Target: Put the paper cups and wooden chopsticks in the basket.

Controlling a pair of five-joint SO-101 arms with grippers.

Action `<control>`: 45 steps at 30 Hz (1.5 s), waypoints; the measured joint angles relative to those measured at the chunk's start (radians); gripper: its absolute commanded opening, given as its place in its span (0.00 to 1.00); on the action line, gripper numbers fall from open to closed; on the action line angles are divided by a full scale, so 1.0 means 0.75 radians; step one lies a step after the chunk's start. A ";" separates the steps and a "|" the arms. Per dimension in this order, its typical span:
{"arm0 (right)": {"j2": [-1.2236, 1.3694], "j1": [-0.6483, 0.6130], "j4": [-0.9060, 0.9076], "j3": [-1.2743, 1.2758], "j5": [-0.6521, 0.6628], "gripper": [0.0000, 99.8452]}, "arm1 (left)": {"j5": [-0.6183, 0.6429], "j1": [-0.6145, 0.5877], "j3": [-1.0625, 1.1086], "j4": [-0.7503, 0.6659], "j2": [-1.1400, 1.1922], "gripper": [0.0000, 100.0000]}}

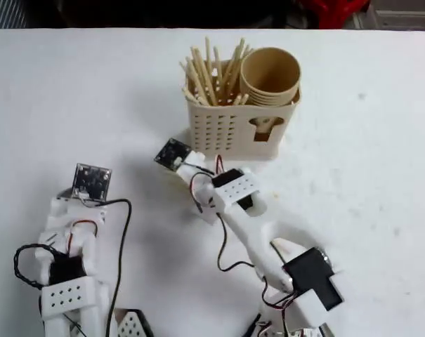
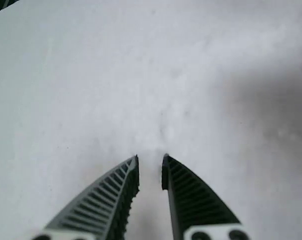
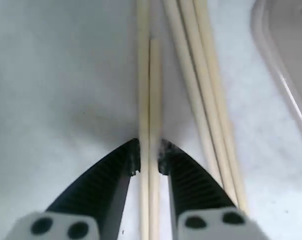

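Note:
A cream basket (image 1: 226,130) stands at the table's far middle. It holds several wooden chopsticks (image 1: 212,74) on its left and stacked paper cups (image 1: 270,74) on its right. My right arm (image 1: 237,193) stretches to the basket's front left corner. My right gripper (image 3: 148,150) is shut on two chopsticks (image 3: 150,90) lying flat on the table. Three more loose chopsticks (image 3: 200,100) lie right beside them, near the basket's rim (image 3: 275,65). My left gripper (image 2: 150,160) hovers over bare table with a narrow gap between its fingers and nothing in it.
My left arm (image 1: 72,239) sits at the near left of the white table (image 1: 352,175). Dark cables (image 1: 124,232) trail off both arms. Bare table surface lies to the left and right of the basket.

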 measured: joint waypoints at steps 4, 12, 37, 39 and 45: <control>-0.039 0.000 0.055 -0.012 -0.033 0.02 | 0.000 0.000 0.000 0.000 0.000 0.09; -0.481 -0.035 0.264 -0.006 -0.080 0.02 | 0.000 0.000 0.000 0.000 0.000 0.09; 0.016 -0.035 0.035 -0.020 -0.039 0.13 | 0.000 0.000 0.000 0.000 0.000 0.09; 0.031 -0.035 0.037 -0.033 -0.039 0.11 | 0.000 0.000 0.000 0.000 0.000 0.09; 0.041 -0.023 0.106 -0.068 -0.037 0.02 | 0.000 0.000 0.000 0.000 0.000 0.09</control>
